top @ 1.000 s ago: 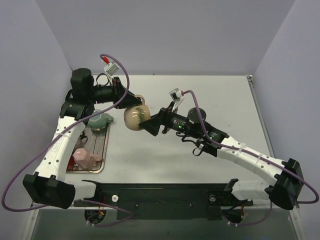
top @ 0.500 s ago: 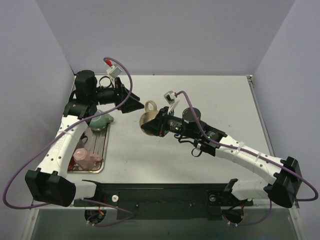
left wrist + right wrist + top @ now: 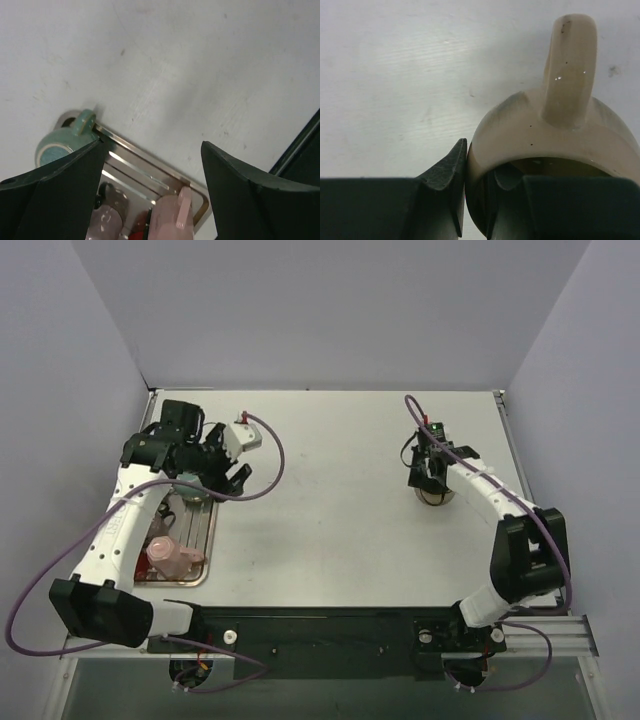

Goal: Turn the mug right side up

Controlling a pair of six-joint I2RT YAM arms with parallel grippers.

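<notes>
Right gripper (image 3: pixel 479 175): clenched on the wall of the mug (image 3: pixel 555 132), one finger outside the rim and the other inside the mouth. It holds the mug well to the right of the tray (image 3: pixel 197 535), across the table (image 3: pixel 330 530). Left gripper (image 3: pixel 152 150): spread wide and holding nothing, poised over the tray's far end.

Overhead, the mug shows only as a tan sliver under the right gripper. The right wrist view shows its rounded, speckled beige body, its loop handle, and its dark mouth facing the camera. Whether its base touches the table cannot be told. The left wrist view shows clearly the pink mug (image 3: pixel 172 217) in the tray and the teal mug (image 3: pixel 60 145) at the tray's far end.
</notes>
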